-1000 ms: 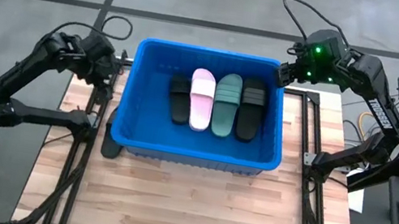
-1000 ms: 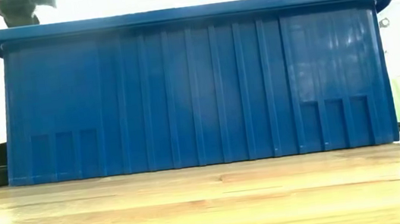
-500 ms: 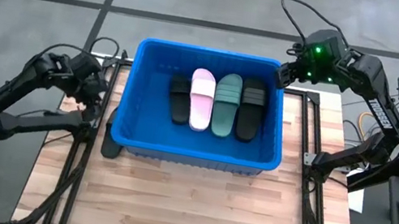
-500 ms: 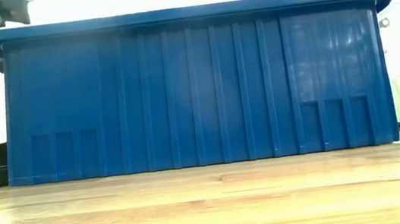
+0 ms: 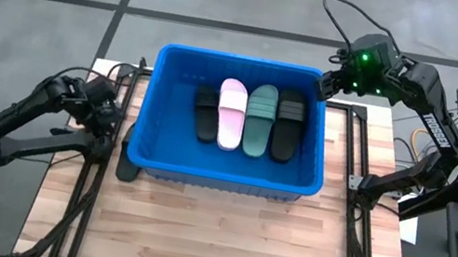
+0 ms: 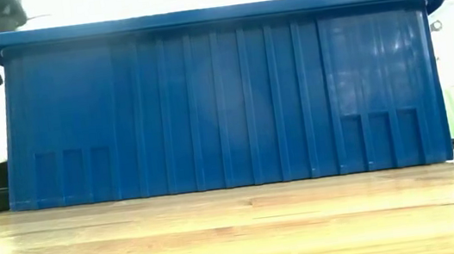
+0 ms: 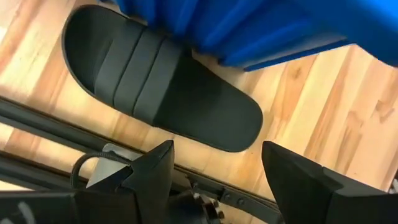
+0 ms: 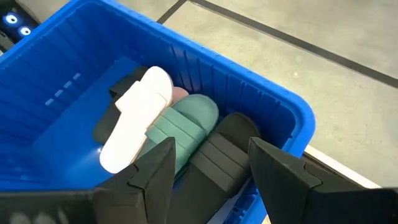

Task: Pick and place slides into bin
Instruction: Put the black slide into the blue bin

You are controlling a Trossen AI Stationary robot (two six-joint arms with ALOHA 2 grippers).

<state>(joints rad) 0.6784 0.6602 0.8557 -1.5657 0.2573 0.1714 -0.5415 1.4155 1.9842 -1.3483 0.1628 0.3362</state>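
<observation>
Blue bin (image 5: 228,174): sits on the wooden table (image 5: 219,240).
Slides in bin: short black (image 5: 205,115), pink (image 5: 231,114), green (image 5: 260,120), dark (image 5: 288,127), side by side.
Fifth slide (image 7: 158,93): black, on the table, against the bin's left wall.
Left gripper (image 7: 214,168): jaws spread, empty, well above the table, near that slide.
Right gripper (image 8: 208,165): jaws spread, empty, above the bin's far right corner.

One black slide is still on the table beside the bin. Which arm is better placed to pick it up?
Left: its open hand hovers near the black slide; the right hand is across the bin.
</observation>
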